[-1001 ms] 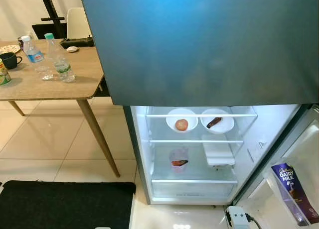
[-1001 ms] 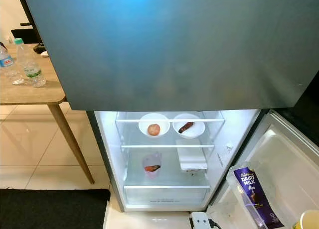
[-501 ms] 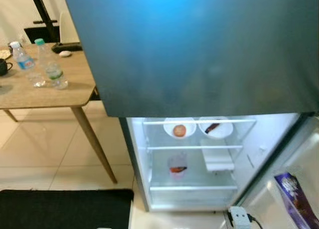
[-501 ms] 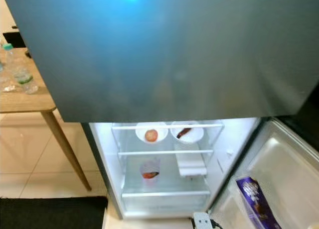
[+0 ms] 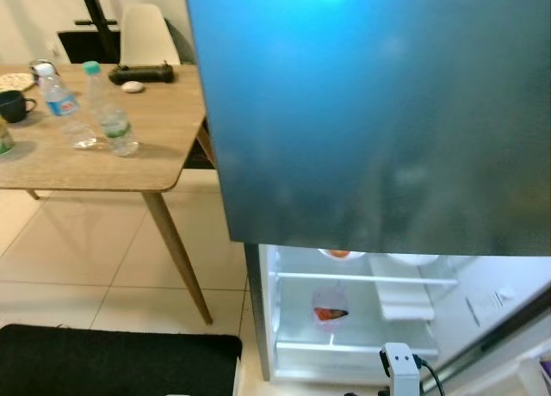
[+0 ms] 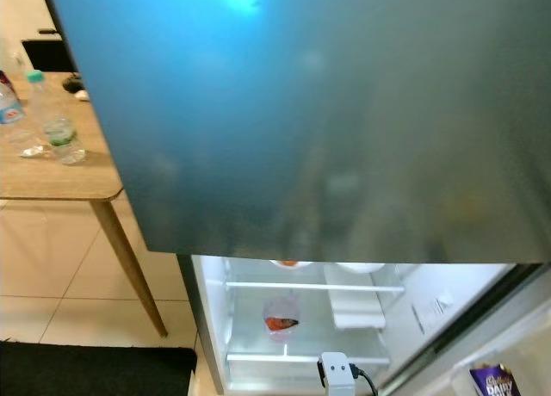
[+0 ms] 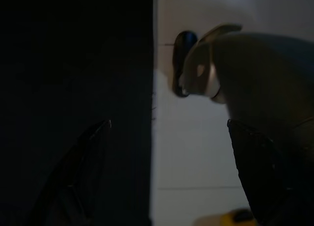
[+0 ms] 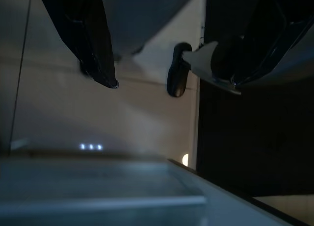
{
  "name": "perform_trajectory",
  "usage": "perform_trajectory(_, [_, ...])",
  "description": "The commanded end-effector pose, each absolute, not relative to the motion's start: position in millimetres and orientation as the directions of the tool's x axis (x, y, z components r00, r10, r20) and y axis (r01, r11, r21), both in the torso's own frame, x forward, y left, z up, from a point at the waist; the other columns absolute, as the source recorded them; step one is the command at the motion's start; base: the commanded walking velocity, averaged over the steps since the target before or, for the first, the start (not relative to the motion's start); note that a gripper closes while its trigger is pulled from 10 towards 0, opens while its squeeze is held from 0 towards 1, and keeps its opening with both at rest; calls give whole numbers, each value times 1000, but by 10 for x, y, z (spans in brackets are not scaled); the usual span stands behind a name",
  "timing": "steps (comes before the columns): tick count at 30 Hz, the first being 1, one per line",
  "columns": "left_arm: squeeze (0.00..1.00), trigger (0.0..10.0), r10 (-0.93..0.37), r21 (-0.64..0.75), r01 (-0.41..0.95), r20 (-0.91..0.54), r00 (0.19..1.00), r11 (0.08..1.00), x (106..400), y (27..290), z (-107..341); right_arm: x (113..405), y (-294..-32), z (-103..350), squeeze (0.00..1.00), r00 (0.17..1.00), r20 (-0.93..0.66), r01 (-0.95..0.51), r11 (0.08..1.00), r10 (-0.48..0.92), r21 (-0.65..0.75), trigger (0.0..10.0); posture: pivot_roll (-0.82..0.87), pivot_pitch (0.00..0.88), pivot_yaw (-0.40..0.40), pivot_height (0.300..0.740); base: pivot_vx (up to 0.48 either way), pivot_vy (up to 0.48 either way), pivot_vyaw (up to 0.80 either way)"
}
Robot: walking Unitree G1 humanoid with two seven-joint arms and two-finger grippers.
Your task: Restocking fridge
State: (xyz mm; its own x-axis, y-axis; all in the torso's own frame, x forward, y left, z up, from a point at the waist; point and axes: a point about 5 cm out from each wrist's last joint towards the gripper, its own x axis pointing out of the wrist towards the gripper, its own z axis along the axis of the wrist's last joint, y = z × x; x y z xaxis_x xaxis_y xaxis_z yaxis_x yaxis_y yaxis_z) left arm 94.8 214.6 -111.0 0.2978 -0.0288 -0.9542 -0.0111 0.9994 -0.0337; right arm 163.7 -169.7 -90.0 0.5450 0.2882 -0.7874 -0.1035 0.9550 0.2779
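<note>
Currently, the two upright water bottles (image 5: 96, 108) stand on the counter (image 5: 129, 163) to the robot's left, nearer the left gripper (image 7: 167, 172) than the right gripper (image 8: 162, 54), both capped, while the open fridge (image 5: 353, 318) lies ahead.

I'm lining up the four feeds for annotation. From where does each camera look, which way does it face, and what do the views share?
Left eye view: on the head, looking forward and down at the open fridge, the wooden table and the black mat.
Right eye view: same head camera, same scene, plus a Dairy Milk carton.
Left wrist view: along the left gripper, jaws apart, at pale floor tiles.
Right wrist view: along the right gripper, jaws apart, at the tiles.
Shared: both eyes show two water bottles on the table.
</note>
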Motion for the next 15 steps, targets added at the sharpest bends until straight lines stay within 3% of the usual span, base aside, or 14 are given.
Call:
perform_trajectory(1, [0,10000,-45,-46,3,-956,291,999,941,2090,-1122,1524,-1759,-943,0,520,-811,-74,960,269,271,10000,-14,3,21,740,0,0,0])
perform_trajectory(15, [0,10000,-47,-48,4,-955,294,999,943,2084,-1122,1524,-1762,-943,0,520,-811,-73,960,268,270,10000,-14,3,19,740,0,0,0])
